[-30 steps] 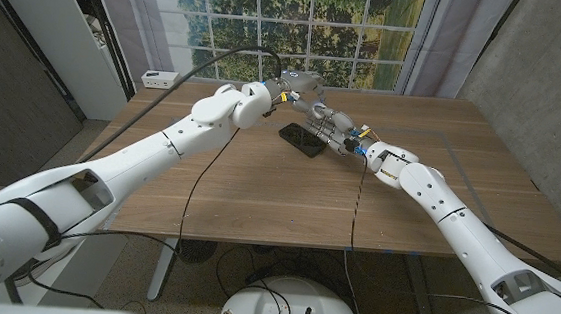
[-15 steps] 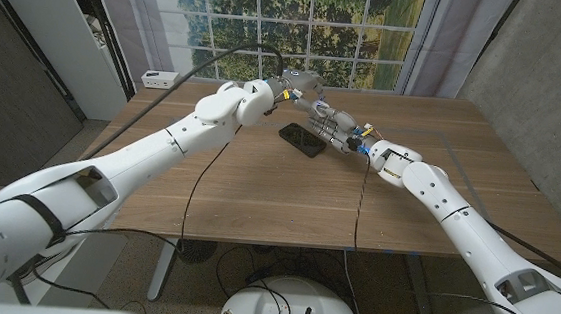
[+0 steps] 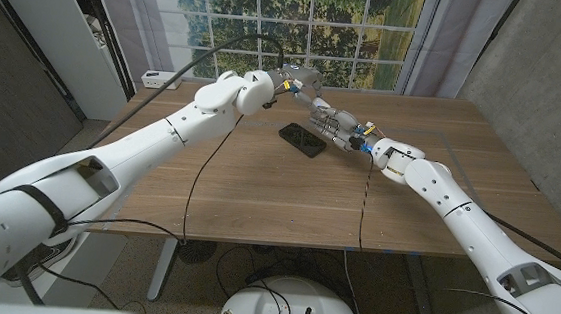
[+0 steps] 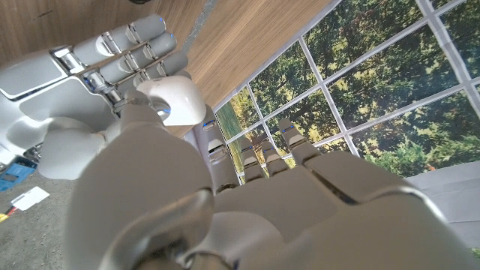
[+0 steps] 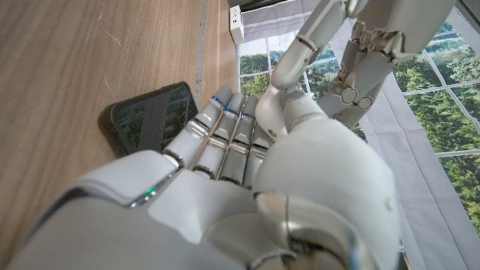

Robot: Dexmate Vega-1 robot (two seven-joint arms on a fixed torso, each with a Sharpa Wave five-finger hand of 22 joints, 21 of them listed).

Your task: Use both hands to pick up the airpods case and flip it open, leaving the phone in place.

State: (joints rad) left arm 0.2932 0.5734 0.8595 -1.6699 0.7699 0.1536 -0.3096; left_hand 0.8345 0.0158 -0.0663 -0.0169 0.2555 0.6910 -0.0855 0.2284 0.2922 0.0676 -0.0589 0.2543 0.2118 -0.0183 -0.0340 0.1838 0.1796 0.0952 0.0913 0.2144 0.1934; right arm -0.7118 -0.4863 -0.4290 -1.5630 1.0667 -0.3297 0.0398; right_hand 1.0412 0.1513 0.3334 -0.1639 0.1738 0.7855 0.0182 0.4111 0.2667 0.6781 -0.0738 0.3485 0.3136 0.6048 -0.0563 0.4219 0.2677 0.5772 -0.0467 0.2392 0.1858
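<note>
The left hand and the right hand met in the air above the far middle of the desk, fingertip to fingertip. In the left wrist view the left hand's fingers reached out side by side, close together, and just beyond its thumb sat a small white rounded object, probably the airpods case, pressed against the right hand's fingers, which were curled around it from the other side. Whether its lid was open could not be told. In the right wrist view the right hand's fingers lay close together and bent, with the left hand's fingers coming down onto them; the case itself was partly hidden there.

The phone lay flat on the desk, dark screen up, just beneath and beside the right hand and not touched by it. Both arms stretched in from the near corners. A white power strip sat at the desk's far left edge, before the window picture.
</note>
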